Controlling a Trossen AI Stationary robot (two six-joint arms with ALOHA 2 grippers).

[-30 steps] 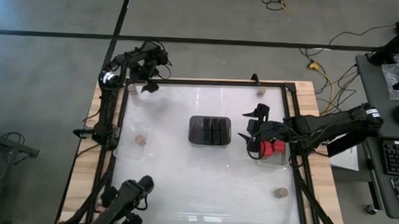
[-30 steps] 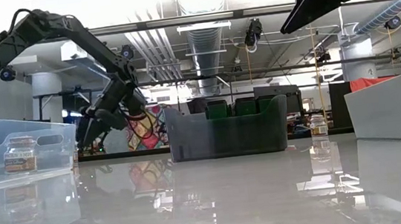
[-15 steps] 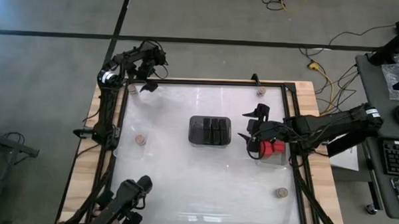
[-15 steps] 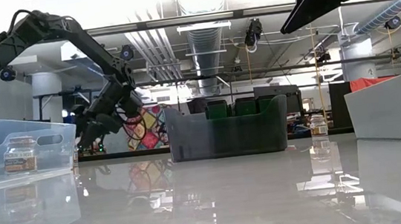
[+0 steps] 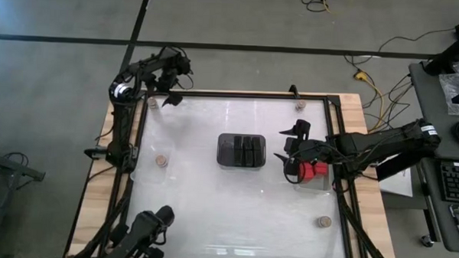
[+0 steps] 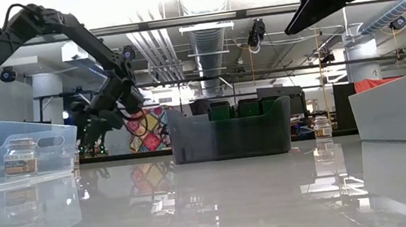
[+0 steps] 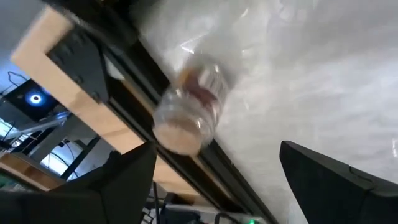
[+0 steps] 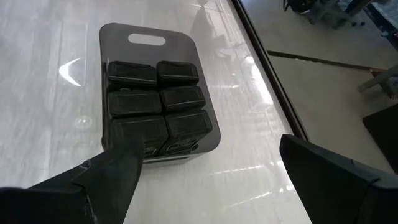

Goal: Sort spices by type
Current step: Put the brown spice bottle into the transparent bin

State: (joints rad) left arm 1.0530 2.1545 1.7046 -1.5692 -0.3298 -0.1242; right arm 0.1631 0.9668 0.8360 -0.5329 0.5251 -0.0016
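— Anything move since the earlier frame?
— Barely. Left arm lifted a touch at the far left corner; right arm didn't budge.
— Grippers?
— Left gripper (image 5: 166, 96) had its fingers spread wide, nothing held — hovering by a tan-topped jar (image 7: 186, 112) next to the table frame (image 7: 186, 158). Right gripper (image 5: 292, 145) was wide too, empty, between the dark tray (image 5: 242, 151) and the red blocks (image 5: 314, 172).
— Spices?
— Black blocks (image 8: 157, 102) sat in the dark tray, mid-table. Other jars were scattered: one (image 5: 161, 160) on the left, one (image 5: 323, 221) near right.
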